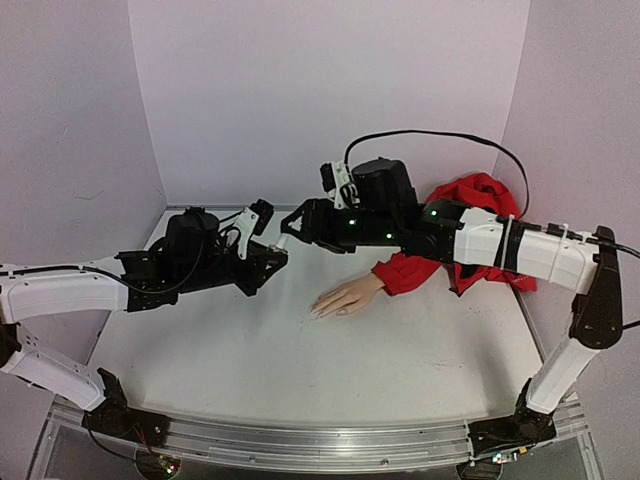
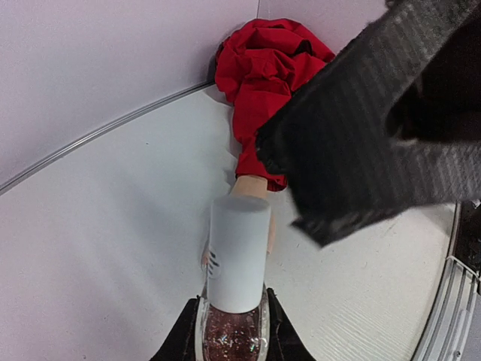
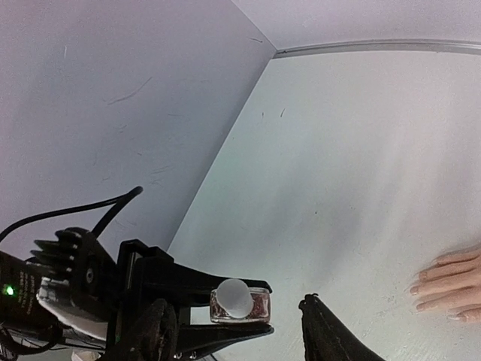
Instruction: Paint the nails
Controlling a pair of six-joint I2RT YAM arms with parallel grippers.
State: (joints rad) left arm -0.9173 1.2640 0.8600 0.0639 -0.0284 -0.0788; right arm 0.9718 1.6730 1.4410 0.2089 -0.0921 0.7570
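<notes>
The pale peach mannequin hand (image 1: 345, 297) lies palm down mid-table, its red sleeve (image 1: 470, 235) bunched at the back right. Its fingertips with the tiny nails (image 3: 418, 289) show at the right edge of the right wrist view. My left gripper (image 2: 231, 342) is shut on a small glass bottle of red glitter polish (image 2: 231, 331) with a white cap (image 2: 239, 256), held above the table. My right gripper (image 3: 237, 335) is open, its fingers (image 3: 325, 335) apart on either side of the cap (image 3: 234, 297) without touching it. In the top view the right gripper (image 1: 292, 228) meets the left gripper (image 1: 272, 256) left of the hand.
White walls close the table at the back and both sides. The red cloth (image 2: 263, 68) piles into the back right corner. A black cable (image 1: 440, 135) loops above the right arm. A metal rail (image 1: 300, 445) runs along the near edge.
</notes>
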